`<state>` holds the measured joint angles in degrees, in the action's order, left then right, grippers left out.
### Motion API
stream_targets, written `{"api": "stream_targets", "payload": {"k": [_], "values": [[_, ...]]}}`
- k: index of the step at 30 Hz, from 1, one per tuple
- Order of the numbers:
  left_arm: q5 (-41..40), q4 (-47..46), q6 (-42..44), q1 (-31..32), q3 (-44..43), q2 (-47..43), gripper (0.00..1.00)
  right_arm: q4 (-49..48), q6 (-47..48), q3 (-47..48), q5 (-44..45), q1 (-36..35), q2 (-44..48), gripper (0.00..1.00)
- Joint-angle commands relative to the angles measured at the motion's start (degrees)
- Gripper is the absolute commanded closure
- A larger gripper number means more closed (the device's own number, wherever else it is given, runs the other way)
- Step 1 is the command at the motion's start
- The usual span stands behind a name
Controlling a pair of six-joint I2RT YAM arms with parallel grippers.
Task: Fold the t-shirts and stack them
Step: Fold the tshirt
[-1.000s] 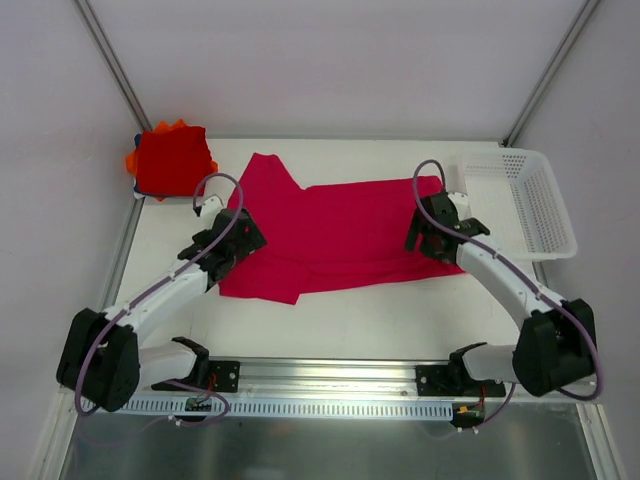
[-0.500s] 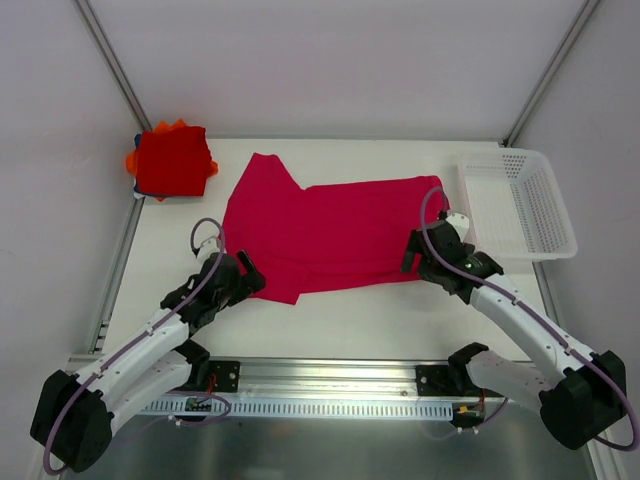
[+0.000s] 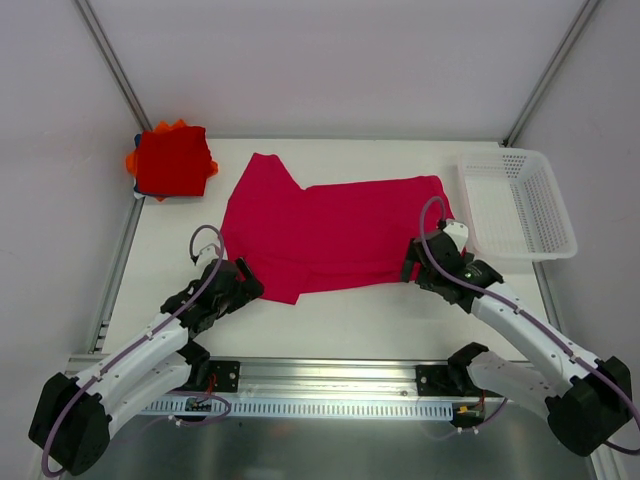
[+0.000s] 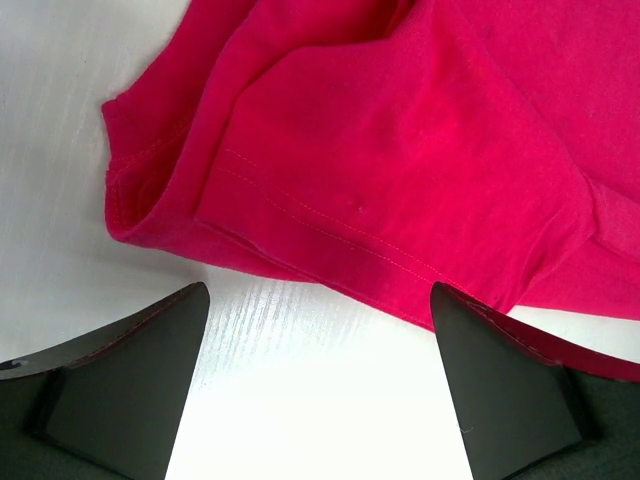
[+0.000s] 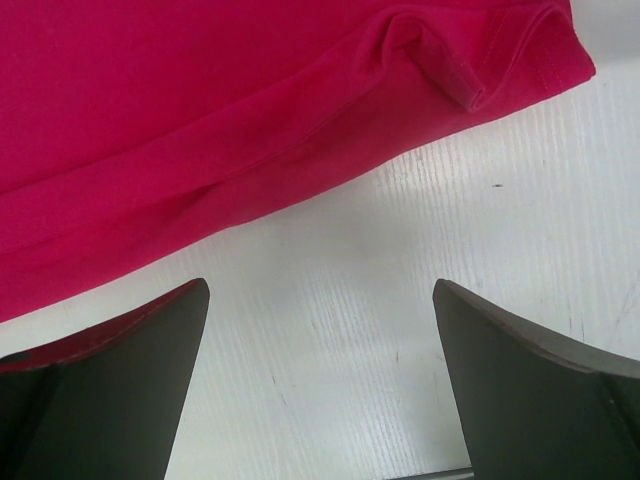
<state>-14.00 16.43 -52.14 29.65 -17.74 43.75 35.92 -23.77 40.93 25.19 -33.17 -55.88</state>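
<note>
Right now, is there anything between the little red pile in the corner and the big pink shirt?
Nothing: in the top view only bare table separates the folded pile from the spread crimson-pink shirt.

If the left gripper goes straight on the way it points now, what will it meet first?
Most likely the near folded edge of the crimson-pink t-shirt, lying just ahead of the open left gripper; its height above the table is unclear.
</note>
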Motion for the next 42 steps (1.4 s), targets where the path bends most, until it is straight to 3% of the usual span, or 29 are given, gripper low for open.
{"api": "stream_targets", "payload": {"k": [1,8,20,36,40,42], "values": [[-1.1,0.1,-1.3,0.4,-0.8,0.2,0.07,1.2,-1.2,-1.0,1.8,-0.4,1.3,0.01],[2.1,-5.1,-2.0,3.6,-2.8,3.4,0.09,-0.2,-1.5,-1.3,1.4,-0.8,-0.7,0.00],[-0.8,-17.9,-7.8,16.7,-6.3,21.0,0.12,-0.7,-1.5,-1.7,2.6,-1.4,-2.9,0.01],[-3.4,-18.7,-9.3,21.8,-9.6,27.9,0.16,-0.9,-1.4,-1.7,3.8,-1.4,-5.7,0.01],[-3.7,-18.7,-9.5,21.9,-9.7,27.6,0.20,-0.9,-1.4,-1.7,4.3,-1.4,-6.4,0.00],[-3.8,-18.6,-9.5,21.9,-9.5,27.7,0.33,-0.9,-1.4,-1.8,4.4,-1.4,-6.7,0.01]]}}
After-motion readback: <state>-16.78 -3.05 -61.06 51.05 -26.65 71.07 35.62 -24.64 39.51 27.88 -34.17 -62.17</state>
